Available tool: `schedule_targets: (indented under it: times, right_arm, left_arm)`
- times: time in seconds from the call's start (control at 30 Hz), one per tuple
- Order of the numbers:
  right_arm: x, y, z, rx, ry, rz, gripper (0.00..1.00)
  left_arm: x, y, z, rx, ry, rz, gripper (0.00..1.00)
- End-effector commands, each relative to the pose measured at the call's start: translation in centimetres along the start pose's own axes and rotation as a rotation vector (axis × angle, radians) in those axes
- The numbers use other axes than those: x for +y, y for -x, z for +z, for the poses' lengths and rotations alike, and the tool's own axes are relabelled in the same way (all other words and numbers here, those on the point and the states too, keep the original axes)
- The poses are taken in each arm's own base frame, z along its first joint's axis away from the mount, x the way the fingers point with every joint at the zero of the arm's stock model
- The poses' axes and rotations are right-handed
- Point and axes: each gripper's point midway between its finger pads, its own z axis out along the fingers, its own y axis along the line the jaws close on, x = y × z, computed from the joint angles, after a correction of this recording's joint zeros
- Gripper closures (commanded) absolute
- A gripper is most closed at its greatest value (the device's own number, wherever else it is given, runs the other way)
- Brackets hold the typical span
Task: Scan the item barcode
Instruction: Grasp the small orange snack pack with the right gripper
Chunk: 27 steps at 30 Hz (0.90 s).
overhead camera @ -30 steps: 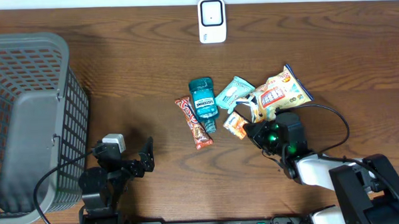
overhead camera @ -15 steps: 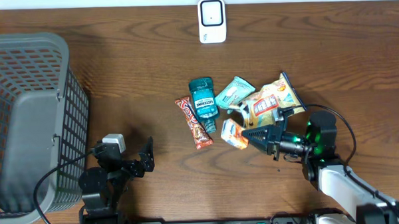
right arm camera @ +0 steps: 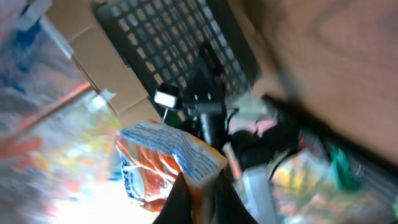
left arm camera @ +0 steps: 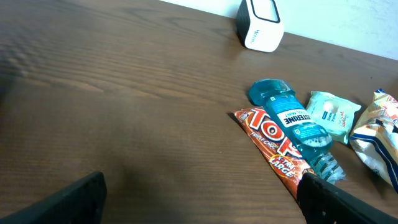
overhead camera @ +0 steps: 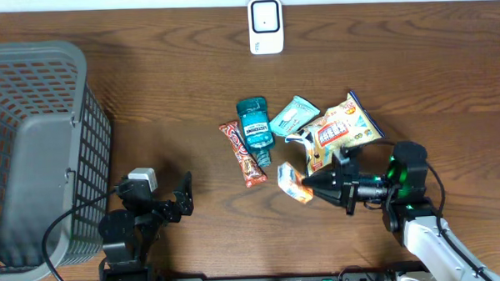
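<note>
Between the closed fingers of the right gripper [overhead camera: 308, 187] a small orange-and-white snack packet [overhead camera: 292, 181] is pinched by one edge, near the front of the wooden table [overhead camera: 414, 60] and just in front of the cluster of other goods. The packet is held clear of the tabletop. In the right wrist view the same packet [right arm camera: 163, 159] is seen gripped at its lower corner by the two dark fingertips [right arm camera: 181, 198], the rest of that picture being blurred. Just behind the packet lies a crinkled yellow chip bag [overhead camera: 340, 127], with a pale teal sachet [overhead camera: 293, 114] to its left. Further left a teal Listerine mouthwash bottle [overhead camera: 254, 127] lies on its side, partly over a red candy bar [overhead camera: 243, 153]. Well behind all of these, at the far edge of the table, a white barcode scanner [overhead camera: 265, 26] stands upright. A grey plastic basket [overhead camera: 33, 148] occupies the table's left end. The left gripper [overhead camera: 184, 199] is seen near the front edge, well apart from the goods, its fingers [left arm camera: 65, 200] spread wide with nothing held
</note>
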Motion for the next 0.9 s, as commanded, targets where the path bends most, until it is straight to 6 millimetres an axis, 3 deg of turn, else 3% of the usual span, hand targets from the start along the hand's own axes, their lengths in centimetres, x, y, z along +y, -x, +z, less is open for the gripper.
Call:
schedule_targets:
  times: [0.0,0.33,0.53,0.7,0.8,0.87]
  right_arm:
    - [-0.6,-2.4,-0.1,0.131,-0.019,0.154,0.99]
    - [-0.9,-3.3,0.3,0.177,-0.036,0.163,0.98]
    - [1.3,-4.0,0.1,0.164,-0.006,-0.053,0.98]
    - [6.4,-6.9,-0.5,0.108,0.083,-0.381,0.98]
    - [10.7,-10.6,-1.5,0.030,0.238,-0.773,0.98]
    - [12.5,-13.6,-2.5,-0.017,0.346,-1.089,0.98]
  left_arm:
    - [0.3,-1.6,0.2,0.049,0.006,-0.024,0.02]
    - [0.3,-1.6,0.2,0.049,0.006,-0.024,0.02]
    - [0.3,-1.6,0.2,0.049,0.006,-0.024,0.02]
    - [0.3,-1.6,0.2,0.049,0.006,-0.024,0.02]
    - [0.3,-1.6,0.2,0.049,0.006,-0.024,0.02]
    - [0.3,-1.6,0.2,0.049,0.006,-0.024,0.02]
